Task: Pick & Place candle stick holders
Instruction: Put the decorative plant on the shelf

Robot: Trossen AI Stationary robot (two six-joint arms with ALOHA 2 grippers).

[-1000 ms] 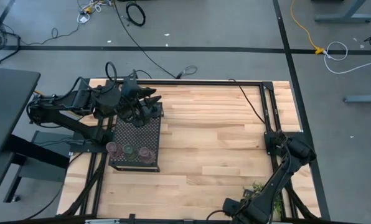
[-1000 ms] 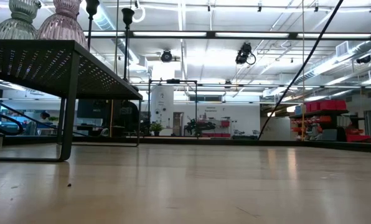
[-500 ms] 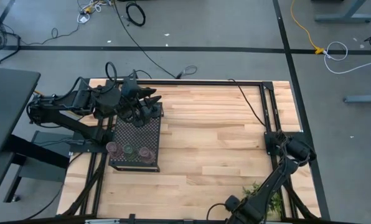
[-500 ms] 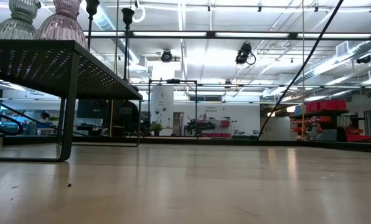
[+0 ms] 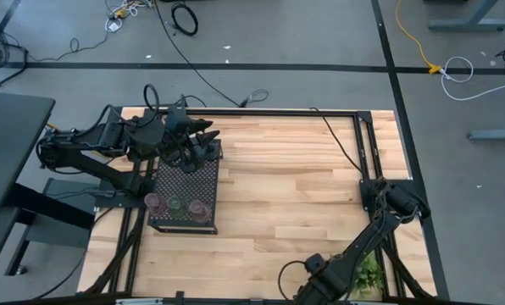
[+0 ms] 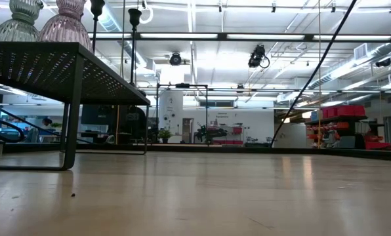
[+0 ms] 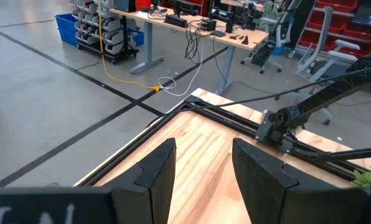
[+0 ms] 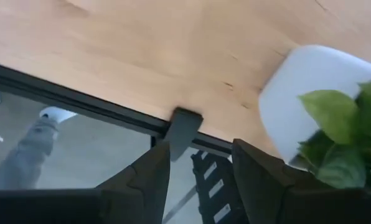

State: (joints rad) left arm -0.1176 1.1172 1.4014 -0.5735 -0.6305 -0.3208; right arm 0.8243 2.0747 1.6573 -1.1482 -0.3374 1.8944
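Table: my wooden table has a black frame round its edge; most of the top is bare wood.
Stand: a black perforated metal stand sits at the left side of the table. In the low view its top is raised on thin legs.
My left arm: it reaches in from the left over the far end of the stand. My left gripper hangs above the far end of the stand, by the black holders. In the left wrist view my two fingers stand apart with nothing between them.
My right arm: it runs along the right side down to the near edge of the table. My right gripper is low at the near edge, just left of the plant. In the right wrist view my fingers are apart, holding nothing, with the table edge beyond them.
Plant: a green leafy plant stands in a white pot near the right near corner.
Glass holders: three squat glass holders stand in a row on the near end of the stand, pinkish, pale green, pinkish.
Black holders: the black holders stand on the far end of the stand, partly hidden under my left gripper; two thin stems show in the low view.
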